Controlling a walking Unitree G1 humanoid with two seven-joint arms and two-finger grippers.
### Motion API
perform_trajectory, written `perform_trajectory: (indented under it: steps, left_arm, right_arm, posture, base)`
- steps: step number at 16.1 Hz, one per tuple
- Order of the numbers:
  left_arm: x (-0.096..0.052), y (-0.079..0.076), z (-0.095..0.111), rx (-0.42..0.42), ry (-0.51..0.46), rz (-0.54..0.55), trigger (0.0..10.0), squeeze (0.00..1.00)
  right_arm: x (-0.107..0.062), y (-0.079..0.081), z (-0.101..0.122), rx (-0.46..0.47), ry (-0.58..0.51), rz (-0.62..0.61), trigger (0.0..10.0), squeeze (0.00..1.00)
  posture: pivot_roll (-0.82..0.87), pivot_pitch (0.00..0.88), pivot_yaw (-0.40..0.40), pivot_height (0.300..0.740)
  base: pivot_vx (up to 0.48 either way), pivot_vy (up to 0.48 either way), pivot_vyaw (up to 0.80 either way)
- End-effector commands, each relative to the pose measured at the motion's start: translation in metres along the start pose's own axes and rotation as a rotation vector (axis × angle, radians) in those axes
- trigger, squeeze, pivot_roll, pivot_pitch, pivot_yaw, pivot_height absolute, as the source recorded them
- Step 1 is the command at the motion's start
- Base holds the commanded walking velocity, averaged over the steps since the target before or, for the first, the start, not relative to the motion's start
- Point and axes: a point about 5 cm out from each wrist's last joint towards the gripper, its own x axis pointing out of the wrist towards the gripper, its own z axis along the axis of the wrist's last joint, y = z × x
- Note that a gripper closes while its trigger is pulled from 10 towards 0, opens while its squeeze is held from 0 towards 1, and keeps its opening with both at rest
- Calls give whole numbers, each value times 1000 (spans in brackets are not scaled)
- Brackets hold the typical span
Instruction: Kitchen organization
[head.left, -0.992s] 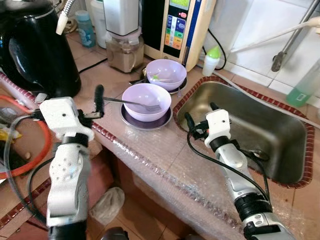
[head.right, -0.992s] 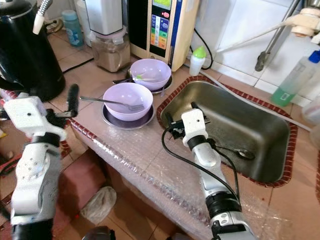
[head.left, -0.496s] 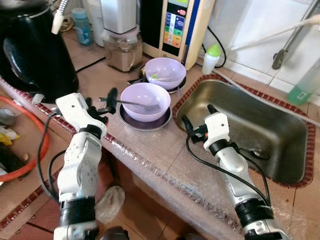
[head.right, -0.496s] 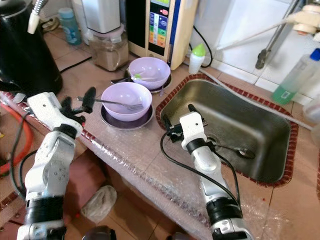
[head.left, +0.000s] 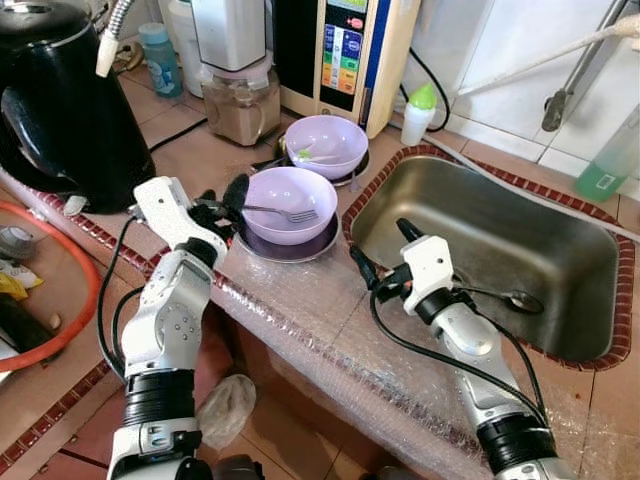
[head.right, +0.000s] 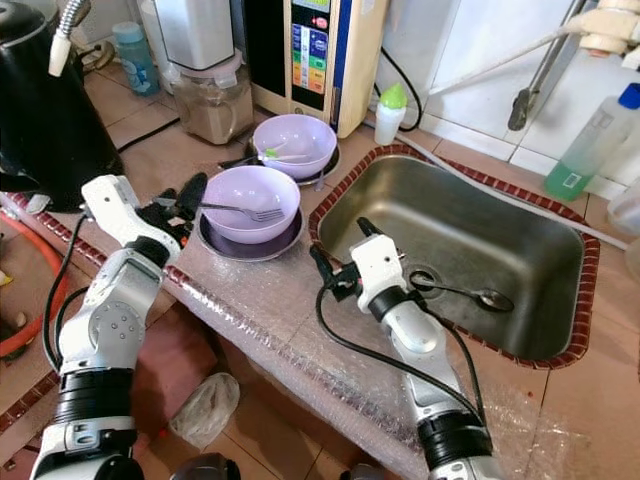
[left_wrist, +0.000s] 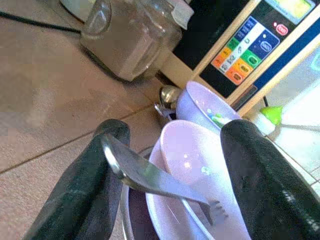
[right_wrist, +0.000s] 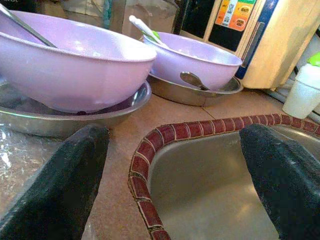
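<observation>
Reaching in from the side, the left pincer (head.left: 222, 200) has closed the gap to the fork (head.left: 268, 210) since a moment ago, and its black fingers now stand apart on either side of the handle's end; one finger (left_wrist: 82, 195) looks to be touching the metal, the other (left_wrist: 260, 175) is well clear. That thin steel fork leans across the rim of a smooth lilac plastic bowl (head.left: 290, 190), tines down inside. This near bowl sits on a shallow steel plate (head.left: 285, 247) on the brown tiled bench (head.left: 185, 140), whose front edge is wrapped in bubble film. Just behind stands a second lilac bowl (head.left: 328, 142) on its own steel dish, with a green-and-white utensil in it. The left arm is bent sharply at the elbow, forearm rising from below the bench edge. The right pincer (head.left: 385, 262) hovers at the sink's (head.left: 560, 330) red-tiled rim, fingers spread wide, holding nothing. A spoon (head.left: 505, 297) lies in the steel basin. A black kettle (head.left: 60, 100), a glass blender jar (head.left: 240, 105) and a panelled microwave oven (head.left: 345, 50) stand along the back.
</observation>
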Motion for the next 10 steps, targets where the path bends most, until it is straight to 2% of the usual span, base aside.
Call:
perform_trajectory:
  steps: [1, 10]
  left_arm:
    - [0, 0, -3, -10, 20, -10, 0, 0]
    - [-9, 5, 1, 14, 50, 1, 0, 0]
  right_arm:
    - [-2, 1, 3, 4, -4, 7, 10000, 0]
    - [-3, 0, -1, -5, 29, 2, 10000, 0]
  posture:
    - [-4, 0, 24, 740]
    - [4, 0, 26, 740]
  base:
    - [0, 0, 0]
    - [0, 0, 0]
